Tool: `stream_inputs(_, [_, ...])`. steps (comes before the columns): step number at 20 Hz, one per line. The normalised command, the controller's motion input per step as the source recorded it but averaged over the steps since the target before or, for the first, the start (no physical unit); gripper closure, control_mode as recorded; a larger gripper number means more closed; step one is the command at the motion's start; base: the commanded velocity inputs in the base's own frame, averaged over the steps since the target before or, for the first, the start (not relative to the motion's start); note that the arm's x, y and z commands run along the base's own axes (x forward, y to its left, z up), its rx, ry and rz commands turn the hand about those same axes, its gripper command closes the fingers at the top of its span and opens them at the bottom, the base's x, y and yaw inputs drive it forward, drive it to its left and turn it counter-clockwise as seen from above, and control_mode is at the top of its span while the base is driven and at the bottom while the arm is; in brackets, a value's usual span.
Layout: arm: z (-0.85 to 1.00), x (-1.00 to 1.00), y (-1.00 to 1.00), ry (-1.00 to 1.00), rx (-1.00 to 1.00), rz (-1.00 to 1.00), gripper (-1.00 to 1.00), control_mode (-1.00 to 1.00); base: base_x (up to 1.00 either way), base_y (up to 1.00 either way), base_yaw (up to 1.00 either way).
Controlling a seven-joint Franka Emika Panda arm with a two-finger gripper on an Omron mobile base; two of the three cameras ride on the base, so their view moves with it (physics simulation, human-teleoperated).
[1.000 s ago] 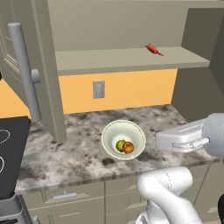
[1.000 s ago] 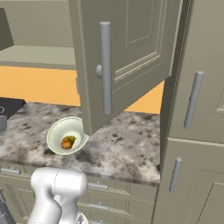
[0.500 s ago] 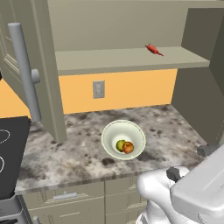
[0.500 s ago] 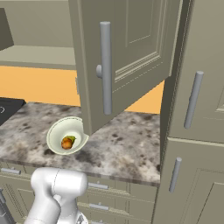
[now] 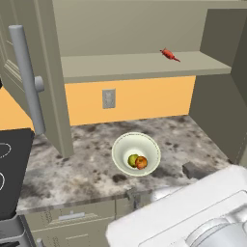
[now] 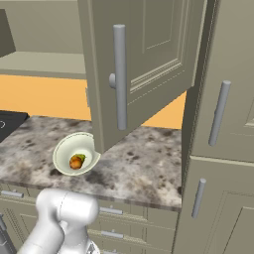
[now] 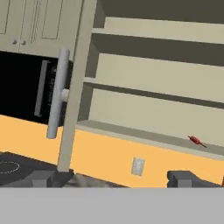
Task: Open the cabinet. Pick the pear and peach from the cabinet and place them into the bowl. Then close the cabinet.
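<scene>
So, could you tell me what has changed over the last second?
The arm has swung back from the right of the bowl toward the base, its open gripper now facing the cabinet. Nothing was grasped or released. The pear and peach stayed in the bowl, and both doors remain open.

No text, label or number can be read anywhere

- Both doors of the cabinet [image 5: 144, 29] stand swung out — the left door [image 5: 34, 77] juts over the counter [image 5: 87, 159].
- Its lower shelf [image 5: 140, 65] lies mostly bare, only a red pepper [image 5: 169, 54] near the right end.
- The bowl [image 5: 136, 153] sits unobstructed from above.
</scene>
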Motion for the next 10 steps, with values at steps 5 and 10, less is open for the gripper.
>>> stream_inputs(5, [-0.01, 0.64, 0.88, -0.27, -0.07, -0.27, -1.0, -1.0, 0.0, 0.0, 0.0])
stream_inputs(10, [-0.17, 0.99, 0.77, -0.24, -0.07, -0.28, -1.0, -1.0, 0.0, 0.0, 0.0])
